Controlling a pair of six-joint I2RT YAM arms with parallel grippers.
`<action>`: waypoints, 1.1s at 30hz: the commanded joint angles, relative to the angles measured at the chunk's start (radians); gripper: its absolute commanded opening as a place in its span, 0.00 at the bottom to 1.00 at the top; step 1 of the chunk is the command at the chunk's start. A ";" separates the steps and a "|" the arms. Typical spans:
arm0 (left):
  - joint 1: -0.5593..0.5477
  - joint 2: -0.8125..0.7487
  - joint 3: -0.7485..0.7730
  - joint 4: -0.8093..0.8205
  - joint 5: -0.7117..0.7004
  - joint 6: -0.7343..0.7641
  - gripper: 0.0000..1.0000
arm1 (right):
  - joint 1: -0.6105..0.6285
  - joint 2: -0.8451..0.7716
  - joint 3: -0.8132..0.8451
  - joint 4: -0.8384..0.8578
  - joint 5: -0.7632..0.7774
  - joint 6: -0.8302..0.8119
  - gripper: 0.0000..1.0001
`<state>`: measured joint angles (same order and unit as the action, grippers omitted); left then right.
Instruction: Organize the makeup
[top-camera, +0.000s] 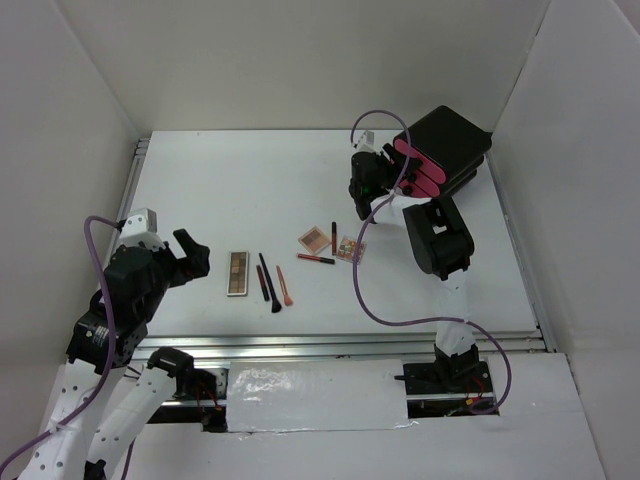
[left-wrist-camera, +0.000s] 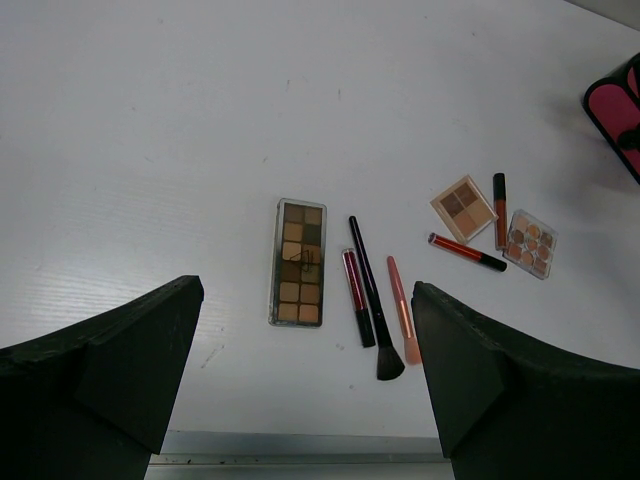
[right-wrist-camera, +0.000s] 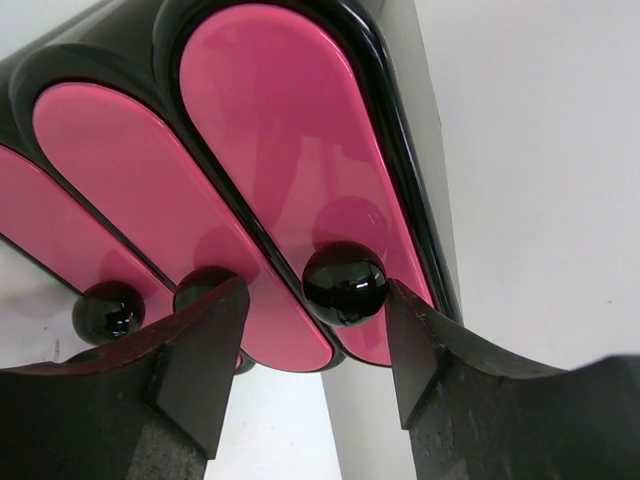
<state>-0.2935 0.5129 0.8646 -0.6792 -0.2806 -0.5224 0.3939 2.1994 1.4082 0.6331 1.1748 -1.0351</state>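
The makeup lies in two groups mid-table. Left group: a narrow brown palette (top-camera: 237, 273) (left-wrist-camera: 299, 262), a dark red tube (left-wrist-camera: 357, 297), a black brush (top-camera: 268, 283) (left-wrist-camera: 372, 295) and an orange brush (top-camera: 284, 286) (left-wrist-camera: 402, 308). Right group: two square tan palettes (top-camera: 313, 239) (top-camera: 349, 248) (left-wrist-camera: 464, 208) (left-wrist-camera: 530, 242), a red pencil (top-camera: 315, 259) (left-wrist-camera: 466, 252) and an orange tube (left-wrist-camera: 499, 210). My left gripper (top-camera: 190, 255) (left-wrist-camera: 305, 295) hangs open and empty above the table, left of the brown palette. My right gripper (top-camera: 372, 195) (right-wrist-camera: 315, 295) is open around a black knob (right-wrist-camera: 345, 283); the right finger touches it.
The black box with pink drawers (top-camera: 445, 150) (right-wrist-camera: 290, 150) stands at the back right; its other knobs (right-wrist-camera: 107, 311) show to the left. A purple cable (top-camera: 365, 290) hangs over the table by the square palettes. White walls enclose the table; a metal rail (top-camera: 350, 345) runs along the near edge.
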 joint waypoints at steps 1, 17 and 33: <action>-0.004 -0.002 0.002 0.046 0.017 0.025 0.99 | -0.013 0.008 0.037 0.062 0.014 0.003 0.63; -0.001 -0.001 0.004 0.047 0.024 0.027 0.99 | -0.003 -0.006 0.044 0.077 0.017 -0.020 0.46; -0.001 -0.007 0.002 0.047 0.024 0.027 0.99 | 0.045 -0.027 -0.005 0.071 0.062 0.029 0.33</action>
<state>-0.2935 0.5129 0.8646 -0.6773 -0.2653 -0.5217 0.4068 2.1994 1.4189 0.6701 1.2152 -1.0447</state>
